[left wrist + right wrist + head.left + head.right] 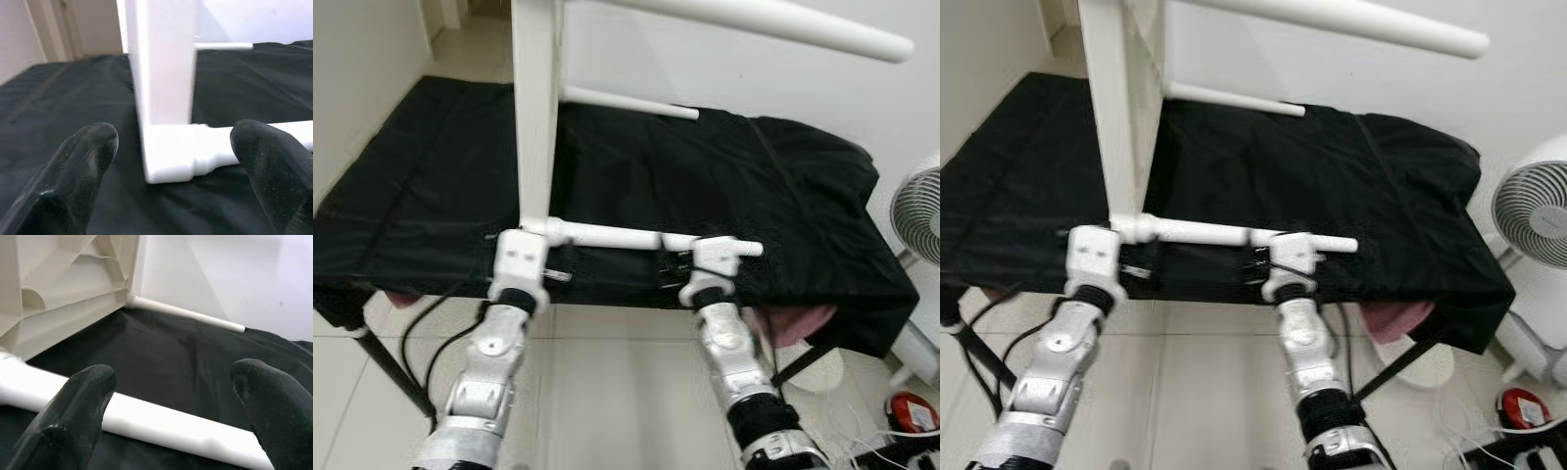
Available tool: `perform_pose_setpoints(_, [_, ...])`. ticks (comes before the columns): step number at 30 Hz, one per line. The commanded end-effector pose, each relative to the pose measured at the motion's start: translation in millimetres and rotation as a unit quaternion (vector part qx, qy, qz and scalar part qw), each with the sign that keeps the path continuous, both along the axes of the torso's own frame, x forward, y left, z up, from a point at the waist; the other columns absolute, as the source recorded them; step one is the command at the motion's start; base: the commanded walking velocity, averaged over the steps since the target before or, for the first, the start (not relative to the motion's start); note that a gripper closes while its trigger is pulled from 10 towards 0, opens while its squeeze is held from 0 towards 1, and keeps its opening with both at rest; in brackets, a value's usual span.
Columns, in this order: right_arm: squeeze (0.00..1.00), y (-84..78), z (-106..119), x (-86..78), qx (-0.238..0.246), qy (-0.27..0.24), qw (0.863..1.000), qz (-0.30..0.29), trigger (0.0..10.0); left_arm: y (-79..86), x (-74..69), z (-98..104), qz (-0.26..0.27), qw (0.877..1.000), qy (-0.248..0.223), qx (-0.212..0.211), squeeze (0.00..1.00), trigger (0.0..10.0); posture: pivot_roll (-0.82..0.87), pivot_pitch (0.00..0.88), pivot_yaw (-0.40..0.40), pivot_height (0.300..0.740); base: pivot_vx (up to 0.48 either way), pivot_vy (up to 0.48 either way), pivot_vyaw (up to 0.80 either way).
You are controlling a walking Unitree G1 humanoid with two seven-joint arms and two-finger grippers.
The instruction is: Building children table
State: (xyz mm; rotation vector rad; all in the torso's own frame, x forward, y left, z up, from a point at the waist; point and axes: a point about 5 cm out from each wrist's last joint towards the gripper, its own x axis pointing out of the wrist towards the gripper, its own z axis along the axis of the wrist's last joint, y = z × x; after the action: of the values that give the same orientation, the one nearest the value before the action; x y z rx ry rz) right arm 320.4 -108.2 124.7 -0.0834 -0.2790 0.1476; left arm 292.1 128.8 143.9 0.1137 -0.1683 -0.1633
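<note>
White plastic tabletop [536,98] is standing on its edge on a black cloth [705,186] that covers a low bench, so its legs poke out sideways. I count three legs: one lying along the cloth at the near edge [607,235], one further back [631,102], and one up high [773,24]. The left gripper [171,161] sits right at the corner where the near leg meets the top, fingers [83,166] spread wide on either side of the joint, not pinching it. The right gripper [171,401] is further along that same leg, near its free end, fingers [78,406] also spread apart with the leg running across between them. One white fan [918,215] stands off to the right.
</note>
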Motion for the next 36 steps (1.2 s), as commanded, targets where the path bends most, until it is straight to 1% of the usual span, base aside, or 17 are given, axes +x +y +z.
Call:
perform_pose_setpoints(1, [0.0,-9.3,-4.8,-0.6,0.002,0.008,1.0,-0.016,10.0,-9.5,-0.8,0.6,-0.017,1.0,-0.007,0.01,0.0,10.0,0.04,0.0,-0.087,0.74,0.0,0.0,0.0])
perform_pose_setpoints(7, [0.0,-9.3,-4.3,0.3,0.002,0.007,1.0,-0.016,10.0,-11.3,-0.8,0.6,-0.024,0.999,-0.009,0.019,0.0,10.0,0.04,0.0,-0.087,0.74,0.0,0.0,0.0])
perform_pose_setpoints(11, [0.0,-9.0,-3.9,1.0,0.002,0.006,1.0,-0.016,10.0,-13.1,-1.8,0.7,-0.033,0.999,-0.012,0.032,0.0,10.0,0.05,0.0,-0.088,0.74,0.0,0.0,0.0])
perform_pose_setpoints(20, [0.0,-8.8,-3.0,2.3,0.002,0.005,1.0,-0.015,10.0,-15.7,-2.5,1.8,-0.04,0.999,-0.018,0.032,0.0,10.0,0.05,0.0,-0.09,0.74,0.0,0.0,0.0])
perform_pose_setpoints(36, [0.0,-9.2,-3.1,2.9,0.0,0.005,1.0,-0.014,10.0,-16.6,-1.6,2.2,-0.038,0.999,-0.017,0.028,0.0,10.0,0.05,0.0,-0.097,0.74,0.0,-0.468,0.0])
